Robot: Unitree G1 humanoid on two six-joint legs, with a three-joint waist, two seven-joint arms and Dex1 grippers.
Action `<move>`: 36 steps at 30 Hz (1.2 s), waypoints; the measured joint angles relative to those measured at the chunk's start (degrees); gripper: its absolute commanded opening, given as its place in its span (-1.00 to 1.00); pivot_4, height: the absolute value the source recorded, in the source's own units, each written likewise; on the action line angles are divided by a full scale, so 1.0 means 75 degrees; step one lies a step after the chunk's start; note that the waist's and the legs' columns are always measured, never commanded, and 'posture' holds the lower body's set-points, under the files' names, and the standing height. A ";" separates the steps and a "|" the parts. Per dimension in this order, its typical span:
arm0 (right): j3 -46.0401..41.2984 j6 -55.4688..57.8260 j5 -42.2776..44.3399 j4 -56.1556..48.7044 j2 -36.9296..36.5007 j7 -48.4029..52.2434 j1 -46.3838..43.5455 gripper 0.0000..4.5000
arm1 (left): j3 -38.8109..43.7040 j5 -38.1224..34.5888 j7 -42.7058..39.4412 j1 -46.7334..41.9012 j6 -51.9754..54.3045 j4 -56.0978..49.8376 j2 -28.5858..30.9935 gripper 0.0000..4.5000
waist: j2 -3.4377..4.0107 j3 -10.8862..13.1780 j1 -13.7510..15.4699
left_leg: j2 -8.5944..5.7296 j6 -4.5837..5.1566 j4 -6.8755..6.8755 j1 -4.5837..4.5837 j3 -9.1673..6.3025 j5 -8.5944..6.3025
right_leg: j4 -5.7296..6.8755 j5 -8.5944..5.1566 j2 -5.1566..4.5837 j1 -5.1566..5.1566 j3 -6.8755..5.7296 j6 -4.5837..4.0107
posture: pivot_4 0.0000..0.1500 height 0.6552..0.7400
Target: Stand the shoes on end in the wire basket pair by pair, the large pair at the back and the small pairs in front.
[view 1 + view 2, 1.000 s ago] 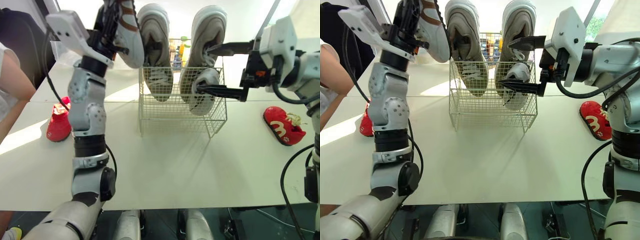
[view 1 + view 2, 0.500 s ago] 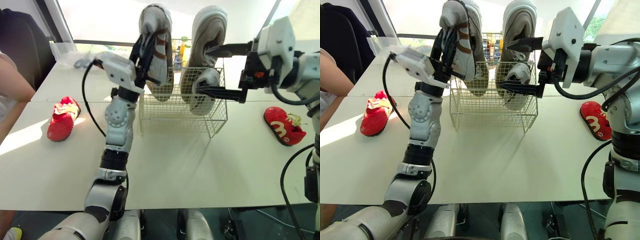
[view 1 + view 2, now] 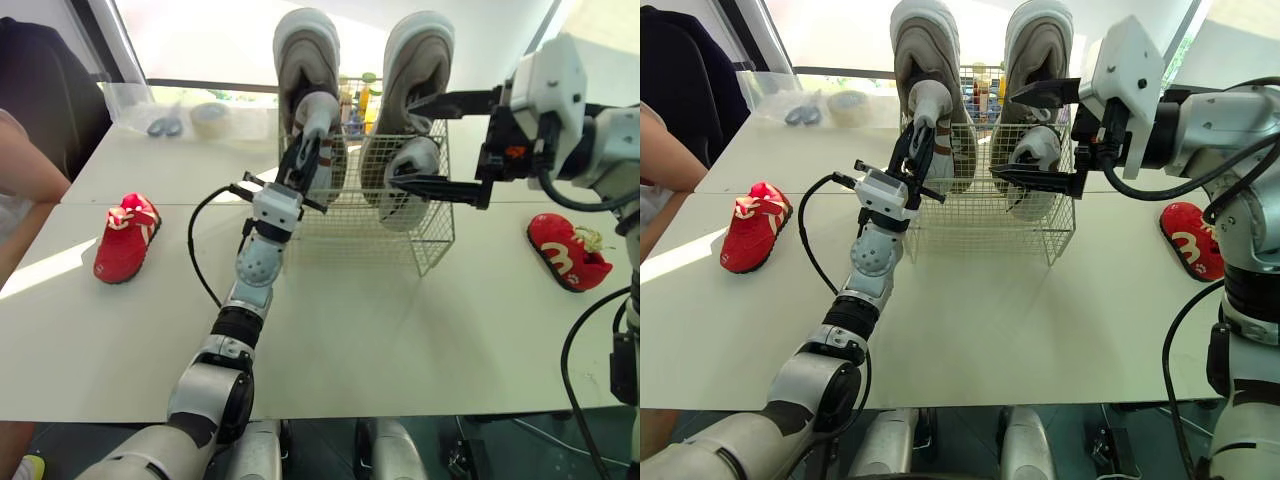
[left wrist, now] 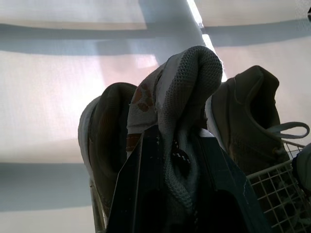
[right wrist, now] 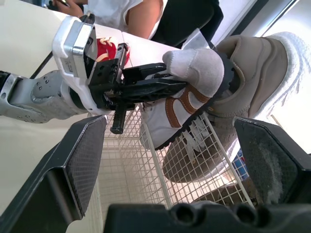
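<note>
The basket [image 3: 350,225] is backed by the large pair [image 3: 300,45]. A small white shoe [image 3: 318,108] is clamped by the left gripper [image 3: 305,160] at the front left, seemingly inside. The right gripper [image 3: 403,141] is held wide open, empty.

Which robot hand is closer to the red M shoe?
Right. The right gripper hangs open by the basket's right side, toward the M shoe; the left gripper holds a small shoe at its left side, farther away.
</note>
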 measured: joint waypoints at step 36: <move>0.0189 -0.0238 -0.0042 0.0149 0.0076 0.0068 0.0011 1.00 | 0.0122 -0.3558 -0.1524 0.1655 0.5713 -0.5709 0.0431 0.95 | 0.0081 -0.0072 0.0001 | -0.0002 0.0016 0.0005 -0.0007 0.0000 -0.0011 | -0.0019 -0.0010 -0.0001 0.0005 0.0000 -0.0027 | 1.00 1.00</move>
